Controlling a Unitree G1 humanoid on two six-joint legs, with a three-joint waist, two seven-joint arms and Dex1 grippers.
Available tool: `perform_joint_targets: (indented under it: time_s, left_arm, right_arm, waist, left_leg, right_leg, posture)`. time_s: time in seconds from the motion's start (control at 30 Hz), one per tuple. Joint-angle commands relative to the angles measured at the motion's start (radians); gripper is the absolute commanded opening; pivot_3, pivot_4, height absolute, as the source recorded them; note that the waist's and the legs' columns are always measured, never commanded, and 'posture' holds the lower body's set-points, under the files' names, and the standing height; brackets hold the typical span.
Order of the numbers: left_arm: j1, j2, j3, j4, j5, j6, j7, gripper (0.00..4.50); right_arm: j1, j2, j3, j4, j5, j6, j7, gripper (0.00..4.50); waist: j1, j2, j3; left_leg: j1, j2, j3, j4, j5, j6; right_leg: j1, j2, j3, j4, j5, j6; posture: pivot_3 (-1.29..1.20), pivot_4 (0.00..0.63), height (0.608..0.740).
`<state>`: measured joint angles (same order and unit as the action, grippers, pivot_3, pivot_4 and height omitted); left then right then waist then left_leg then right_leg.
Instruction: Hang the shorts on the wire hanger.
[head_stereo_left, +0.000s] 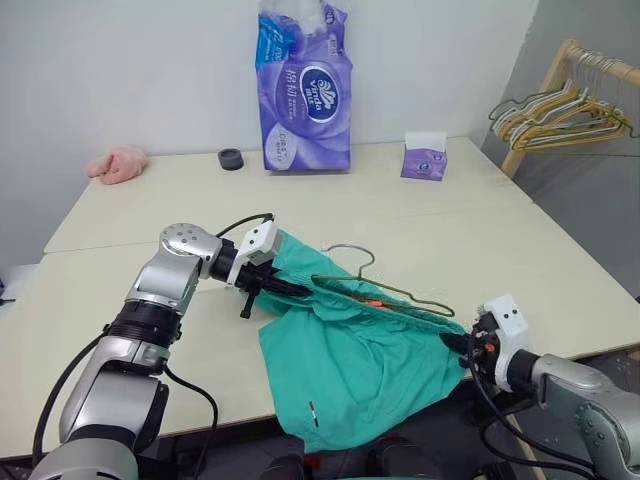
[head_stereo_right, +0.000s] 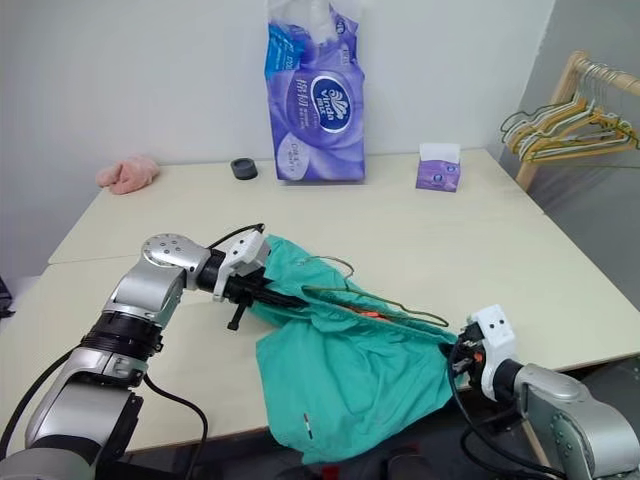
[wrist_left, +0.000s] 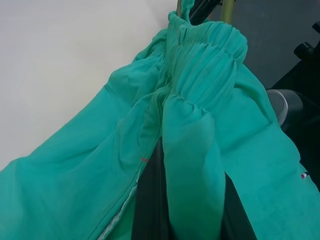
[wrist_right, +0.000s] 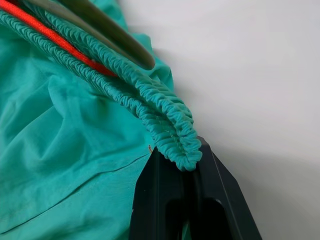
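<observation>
The teal-green shorts lie at the table's front edge, and their lower part hangs over it. The olive wire hanger lies on them with its hook toward the table's middle; its right end is still outside the gathered waistband. My left gripper is shut on the waistband's left end, with cloth bunched between its fingers. My right gripper is shut on the waistband's right end. The waistband is stretched between the two. A small white mark shows near the hanging hem.
A purple tissue pack stands at the table's back, with a black roll to its left and a small tissue box to its right. A pink cloth lump lies far left. A wooden rack with bunched hangers stands right.
</observation>
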<state>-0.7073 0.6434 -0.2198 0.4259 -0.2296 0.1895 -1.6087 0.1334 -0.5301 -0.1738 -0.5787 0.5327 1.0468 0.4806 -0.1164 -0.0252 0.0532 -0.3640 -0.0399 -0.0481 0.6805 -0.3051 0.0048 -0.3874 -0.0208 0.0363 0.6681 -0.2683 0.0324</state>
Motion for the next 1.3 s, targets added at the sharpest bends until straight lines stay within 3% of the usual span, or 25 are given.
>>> perform_joint_targets:
  time_s: [0.03,0.17,0.33,0.77,1.13,1.3]
  left_arm:
    - [-0.013,0.033,0.008,-0.030,-0.032,0.022,-0.006,0.00]
    - [-0.015,0.057,-0.008,-0.047,-0.062,0.062,-0.006,0.00]
    - [-0.016,0.094,-0.060,-0.037,-0.035,-0.017,-0.006,0.00]
    - [-0.026,0.095,-0.076,-0.024,-0.022,-0.052,-0.006,0.00]
    - [-0.041,0.096,-0.088,0.078,0.097,-0.175,-0.005,0.00]
    - [-0.060,0.071,-0.079,0.139,0.145,-0.238,0.055,0.00]
  right_arm:
    - [-0.009,-0.019,-0.043,0.009,0.027,0.034,-0.003,0.02]
    - [0.001,-0.034,-0.060,0.024,0.035,0.041,-0.008,0.02]
    - [-0.001,-0.055,-0.093,0.048,0.052,0.048,-0.006,0.02]
    - [-0.004,-0.078,-0.088,0.056,0.103,0.075,-0.019,0.02]
    - [0.004,-0.179,-0.095,-0.050,0.128,0.075,0.025,0.02]
    - [0.070,-0.280,-0.102,-0.119,0.133,0.034,0.105,0.02]
  waist:
    - [0.001,0.000,0.000]
    - [0.001,0.000,0.000]
    - [0.002,0.001,0.000]
    - [0.002,0.002,0.001]
    - [0.002,0.005,0.003]
    - [0.003,0.005,0.003]
  left_leg:
    - [0.000,0.000,0.000,0.000,0.000,0.000]
    - [0.000,0.000,0.000,0.000,0.000,0.000]
    - [0.000,0.000,0.000,0.000,0.000,0.000]
    - [0.000,0.000,0.001,0.000,0.000,0.000]
    - [0.000,0.000,0.001,0.000,0.000,0.000]
    - [0.000,0.000,0.001,0.000,0.000,0.000]
  right_leg:
    - [0.000,0.000,0.000,0.000,0.000,0.000]
    - [0.000,0.000,0.000,0.000,0.000,0.000]
    - [0.000,0.000,0.001,0.000,0.000,0.000]
    - [0.000,0.000,0.001,-0.001,0.000,0.000]
    - [0.000,0.000,0.001,-0.002,0.000,0.000]
    - [0.000,0.000,0.001,-0.002,0.000,0.001]
  posture:
    - [-0.22,0.033,0.740]
    - [-0.22,0.033,0.740]
    - [-0.22,0.036,0.740]
    - [-0.22,0.044,0.740]
    - [-0.23,0.046,0.740]
    - [-0.23,0.047,0.740]
